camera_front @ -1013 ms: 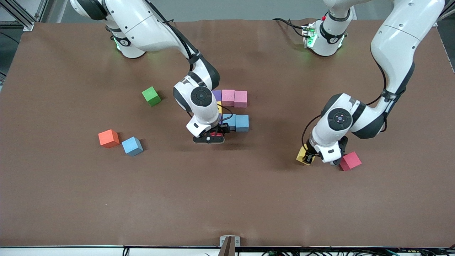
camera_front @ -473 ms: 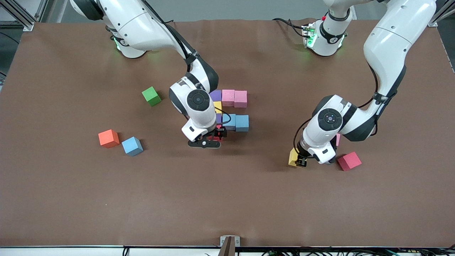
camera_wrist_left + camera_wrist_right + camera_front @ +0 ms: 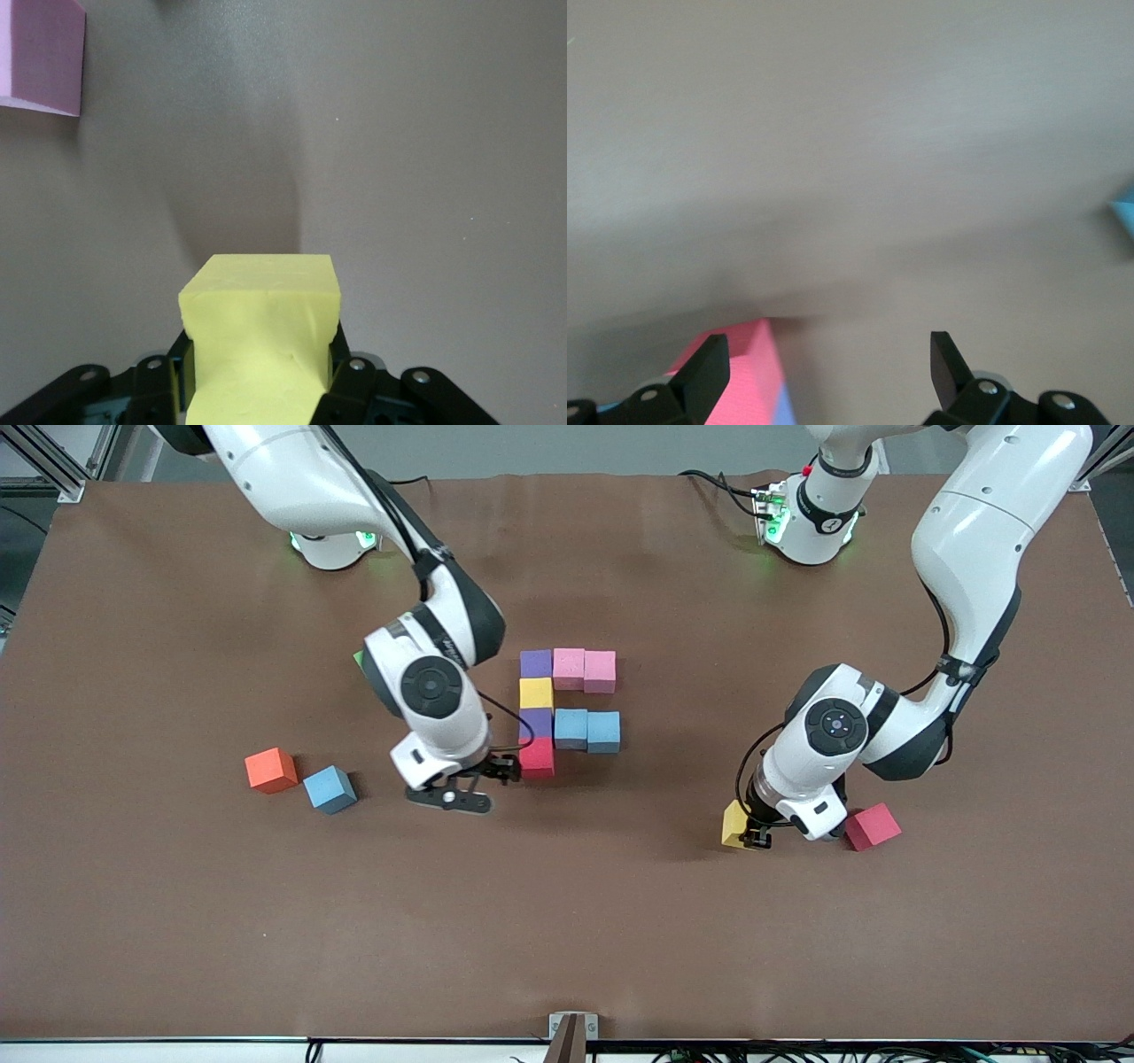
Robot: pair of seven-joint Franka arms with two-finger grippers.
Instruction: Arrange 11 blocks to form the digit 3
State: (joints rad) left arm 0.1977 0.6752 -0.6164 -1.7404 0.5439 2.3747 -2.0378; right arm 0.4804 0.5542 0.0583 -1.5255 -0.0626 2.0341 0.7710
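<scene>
Several blocks sit joined mid-table: purple [image 3: 536,663], two pink [image 3: 569,669] [image 3: 600,671], yellow [image 3: 536,693], purple [image 3: 536,722], two light blue [image 3: 571,729] [image 3: 603,732] and red [image 3: 537,759]. My right gripper [image 3: 483,772] is open and empty beside that red block, which shows by one finger in the right wrist view [image 3: 735,372]. My left gripper [image 3: 749,833] is shut on a yellow block [image 3: 733,824], seen between the fingers in the left wrist view [image 3: 261,336]. A second red block [image 3: 873,825] lies beside it. A loose light blue block [image 3: 330,789] lies toward the right arm's end.
An orange cube [image 3: 270,770] sits beside the loose light blue block. A green cube [image 3: 359,658] is mostly hidden by the right arm. A pale pink block [image 3: 40,53] shows at the edge of the left wrist view.
My right gripper let go of the red block at the near end of the cluster and moved off toward the right arm's end. My left gripper carried the yellow block slightly toward the cluster.
</scene>
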